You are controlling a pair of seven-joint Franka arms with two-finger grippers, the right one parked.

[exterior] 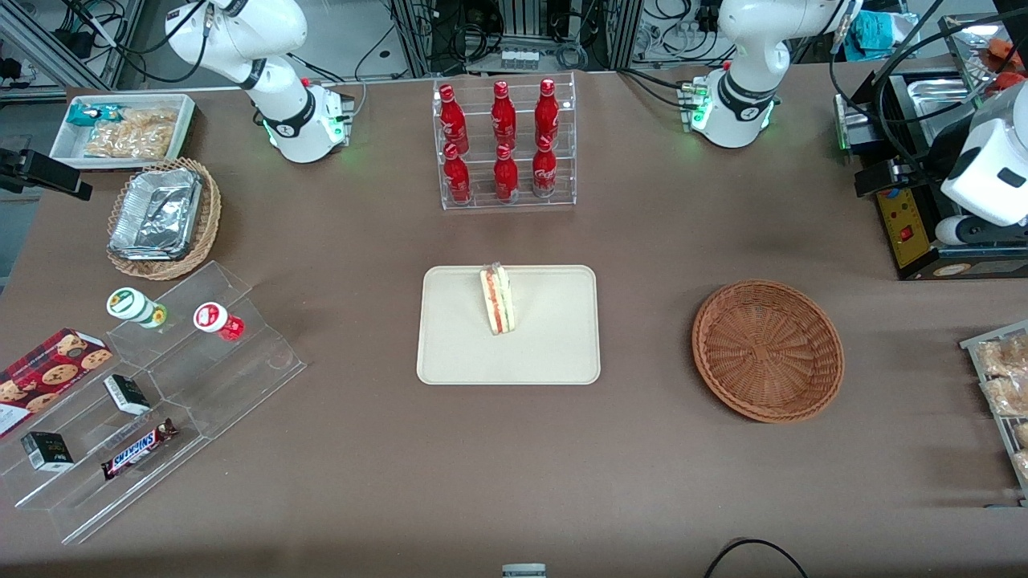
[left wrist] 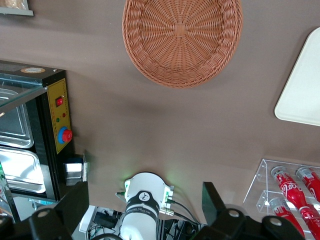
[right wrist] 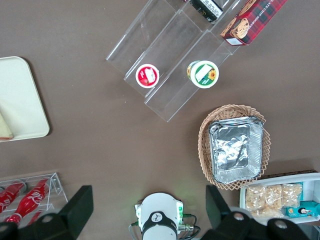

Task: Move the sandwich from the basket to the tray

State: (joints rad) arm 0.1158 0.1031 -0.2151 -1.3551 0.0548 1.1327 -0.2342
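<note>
The sandwich (exterior: 498, 299), a wrapped white wedge with red and green layers, stands on edge on the cream tray (exterior: 554, 353), in the part of it farther from the front camera. The reddish-brown wicker basket (exterior: 767, 349) sits empty beside the tray, toward the working arm's end. My left gripper (left wrist: 145, 189) is open and empty, its dark fingers (left wrist: 215, 202) wide apart. It hangs high over the table near the working arm's end, apart from the basket (left wrist: 182, 40) and the tray's corner (left wrist: 305, 85). The arm's white wrist (exterior: 992, 164) shows above a black appliance.
A black appliance with a yellow panel (exterior: 915, 233) stands at the working arm's end. A clear rack of red bottles (exterior: 504, 144) stands farther back than the tray. Clear steps with snacks (exterior: 161, 385), a tan basket of foil trays (exterior: 161, 217) and a white bin (exterior: 120, 128) lie toward the parked arm's end.
</note>
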